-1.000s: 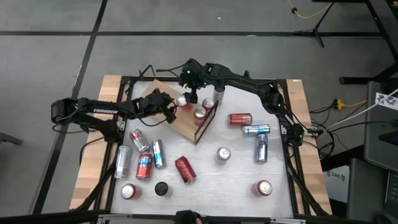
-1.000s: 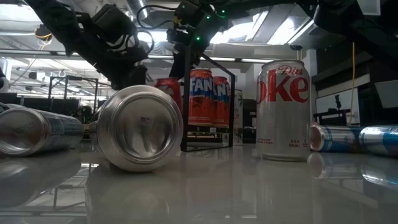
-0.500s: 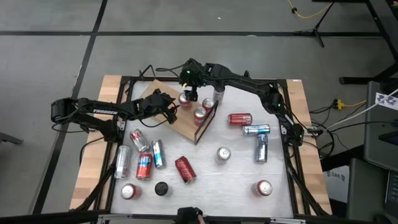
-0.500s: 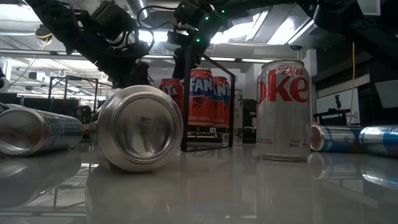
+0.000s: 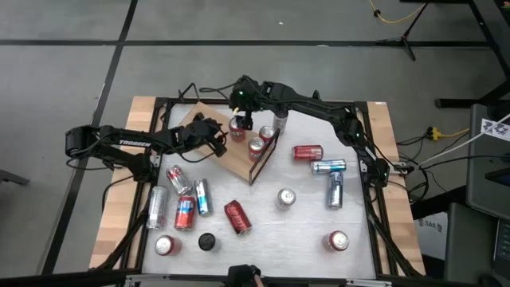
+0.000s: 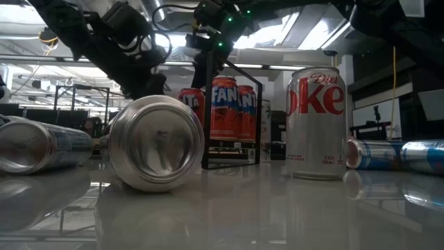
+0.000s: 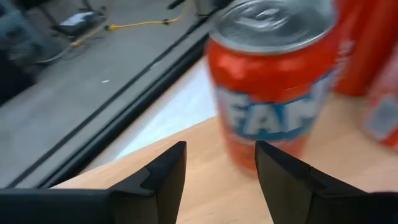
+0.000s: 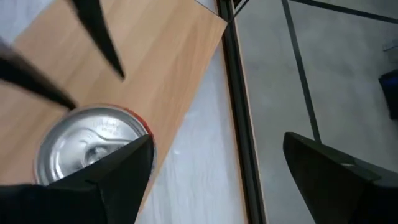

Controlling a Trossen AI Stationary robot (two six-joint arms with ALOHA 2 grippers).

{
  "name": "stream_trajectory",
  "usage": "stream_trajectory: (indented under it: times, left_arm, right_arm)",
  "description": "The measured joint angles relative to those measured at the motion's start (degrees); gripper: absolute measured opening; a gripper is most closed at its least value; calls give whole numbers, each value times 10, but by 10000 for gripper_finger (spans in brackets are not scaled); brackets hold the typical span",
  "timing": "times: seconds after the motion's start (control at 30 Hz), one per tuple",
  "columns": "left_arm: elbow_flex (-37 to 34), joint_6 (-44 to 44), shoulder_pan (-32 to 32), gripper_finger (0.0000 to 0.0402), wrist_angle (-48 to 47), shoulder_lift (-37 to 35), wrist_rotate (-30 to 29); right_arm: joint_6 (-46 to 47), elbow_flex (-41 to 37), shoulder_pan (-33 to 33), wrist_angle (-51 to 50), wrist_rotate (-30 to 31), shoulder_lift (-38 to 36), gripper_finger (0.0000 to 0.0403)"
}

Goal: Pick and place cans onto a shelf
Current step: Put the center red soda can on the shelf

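Note:
The shelf [image 5: 225, 151], a light wooden board with a black frame [image 5: 260, 162] at its right end, lies on the white table. Three orange-red cans stand upright on it [image 5: 237, 126] [image 5: 256, 146] [image 5: 267, 132]. My right gripper [image 5: 245, 119] hangs open over the far can, whose silver top [image 8: 92, 149] shows beside one finger [image 8: 127, 171]. My left gripper [image 5: 217, 143] is open and empty, low over the board [image 7: 205, 143]. The same can [image 7: 273, 81] stands just beyond its fingertips [image 7: 221, 149]. My right gripper points down at a slant over the far can, with one finger beside the can's rim [image 8: 140, 134]. I cannot tell whether that finger touches the can. My left gripper touches nothing.
Other cans lie or stand about the table: red [image 5: 307, 151], two silver-blue [image 5: 328, 167] [image 5: 335, 191], upright silver [image 5: 286, 197], red [image 5: 338, 241], and a cluster at left [image 5: 185, 209]. A can with a black top stands near the front. A slim silver can [image 5: 280, 119] stands beside the shelf.
The far can on the shelf has slid a little toward the table's right, closer to the other two cans, staying upright. Both grippers have stayed over the shelf with their jaws unchanged.

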Motion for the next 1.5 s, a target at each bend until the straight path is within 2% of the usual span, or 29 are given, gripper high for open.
stream_trajectory:
  times: [0.17,0.33,0.57,0.73,1.13,1.5]
  left_arm:
    - [0,9,7,183,1,0,-46]
    - [0,8,36,183,3,0,-45]
    - [0,3,66,183,47,2,13]
    - [0,4,69,183,56,2,20]
    - [0,3,69,183,61,2,101]
    - [0,4,39,183,65,2,113]
  right_arm:
    - [-4,9,1,-40,18,-13,351]
    - [3,15,1,-78,14,-22,351]
    - [18,0,1,-122,-22,-18,351]
    - [28,-9,1,-121,-23,-17,351]
    - [28,-9,1,-95,-22,-17,351]
    - [27,-9,0,-94,-7,-17,351]
